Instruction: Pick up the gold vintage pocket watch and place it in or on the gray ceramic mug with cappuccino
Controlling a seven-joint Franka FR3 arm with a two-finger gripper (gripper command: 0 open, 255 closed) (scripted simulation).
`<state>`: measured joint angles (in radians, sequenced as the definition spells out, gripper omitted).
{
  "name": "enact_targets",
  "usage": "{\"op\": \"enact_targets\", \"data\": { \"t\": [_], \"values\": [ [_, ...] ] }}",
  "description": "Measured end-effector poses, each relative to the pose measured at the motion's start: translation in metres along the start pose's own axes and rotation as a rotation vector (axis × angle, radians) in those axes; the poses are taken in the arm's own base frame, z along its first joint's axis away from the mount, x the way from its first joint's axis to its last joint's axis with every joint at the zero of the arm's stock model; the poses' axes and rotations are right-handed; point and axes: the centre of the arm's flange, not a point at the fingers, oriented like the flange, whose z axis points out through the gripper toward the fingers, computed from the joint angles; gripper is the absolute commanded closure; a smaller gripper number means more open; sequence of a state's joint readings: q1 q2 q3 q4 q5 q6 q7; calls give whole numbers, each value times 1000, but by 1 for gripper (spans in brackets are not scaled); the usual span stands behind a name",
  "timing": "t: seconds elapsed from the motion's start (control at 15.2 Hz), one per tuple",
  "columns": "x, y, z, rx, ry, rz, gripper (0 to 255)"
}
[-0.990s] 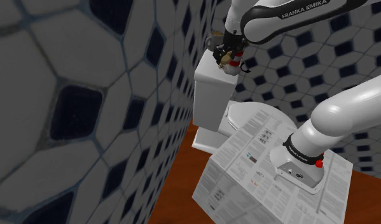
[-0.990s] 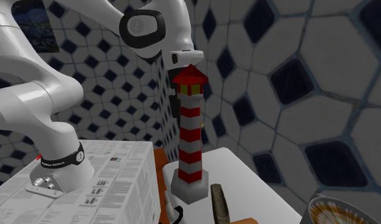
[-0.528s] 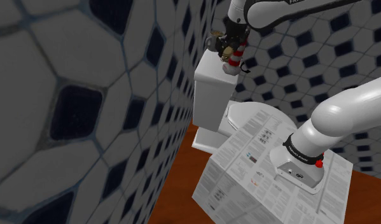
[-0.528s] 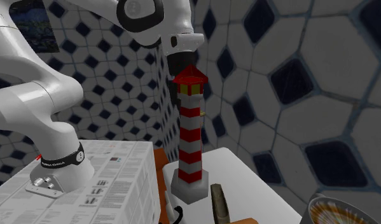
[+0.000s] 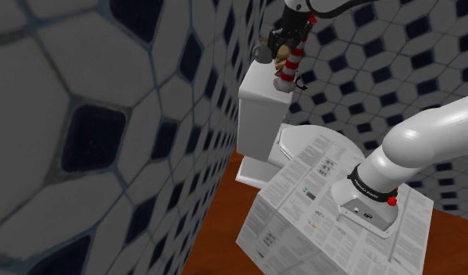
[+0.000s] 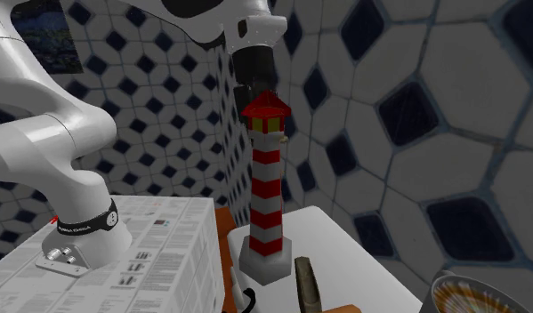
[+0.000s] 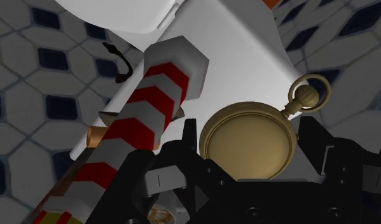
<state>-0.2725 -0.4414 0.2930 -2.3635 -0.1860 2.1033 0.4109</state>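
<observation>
Gripper (image 7: 249, 132) has gone up higher than a moment ago. Its black fingers (image 7: 313, 146) squeeze the gold pocket watch (image 7: 249, 145), up in the air beside the red-and-white lighthouse (image 7: 141, 121), over the toilet tank (image 5: 259, 109). The grey mug (image 6: 444, 286) stands on it.

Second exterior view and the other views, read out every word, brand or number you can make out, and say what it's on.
"FRANKA EMIKA": small white letters on the black band at the arm's base.
Print covering the stand: columns of text, too small to read.
Red-and-white lighthouse: no writing.
Gold pocket watch: no writing on the face shown.
</observation>
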Motion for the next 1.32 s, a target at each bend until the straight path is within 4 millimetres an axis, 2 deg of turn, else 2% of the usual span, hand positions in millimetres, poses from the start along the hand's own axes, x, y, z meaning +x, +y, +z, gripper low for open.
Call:
{"op": "enact_targets", "data": {
  "t": [0.13,0.26,0.73,1.32],
  "values": [
    [6,6,-7,0,0,0,255],
    [23,15,-1,0,0,0,255],
    [106,56,22,1,-1,1,255],
    [202,108,61,1,-1,0,255]
  ]
}}
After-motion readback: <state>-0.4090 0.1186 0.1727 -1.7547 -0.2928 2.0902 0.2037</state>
